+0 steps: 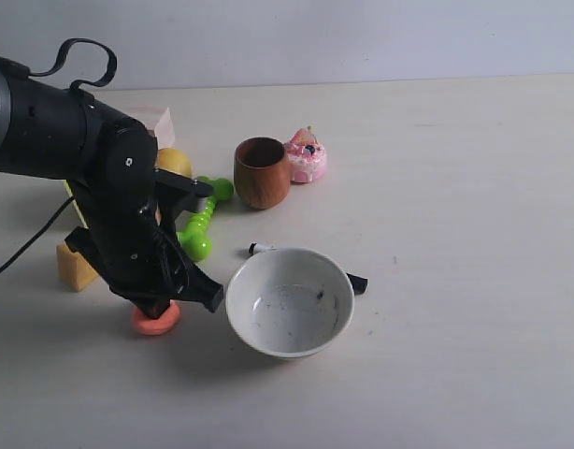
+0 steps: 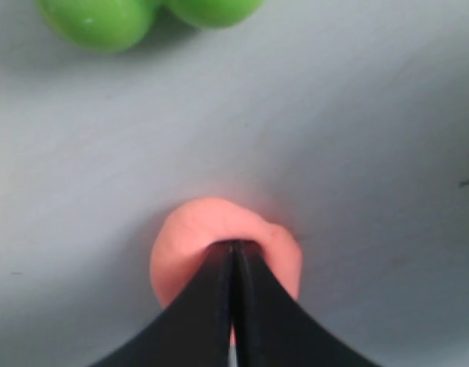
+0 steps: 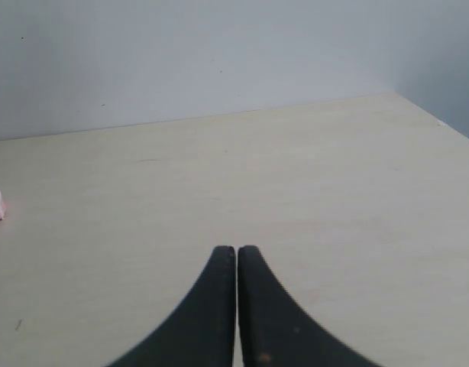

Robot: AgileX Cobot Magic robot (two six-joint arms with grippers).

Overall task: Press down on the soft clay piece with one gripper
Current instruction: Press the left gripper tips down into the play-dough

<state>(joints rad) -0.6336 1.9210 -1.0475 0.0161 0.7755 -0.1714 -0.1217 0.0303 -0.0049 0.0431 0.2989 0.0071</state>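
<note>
Your left gripper (image 2: 233,246) shows its fingers closed tight together, tips pressed into the top of the soft clay piece (image 2: 190,233). The clay lies directly under them, just left of the white bowl (image 1: 259,276). Your right gripper (image 3: 236,251) is likewise closed and holds nothing.

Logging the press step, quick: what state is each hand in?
Left hand: closed, tips pressing on the soft clay piece, holding nothing.
Right hand: closed, empty.

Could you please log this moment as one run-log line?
left gripper: shut, tips down on soft clay piece | right gripper: shut, above table
</note>
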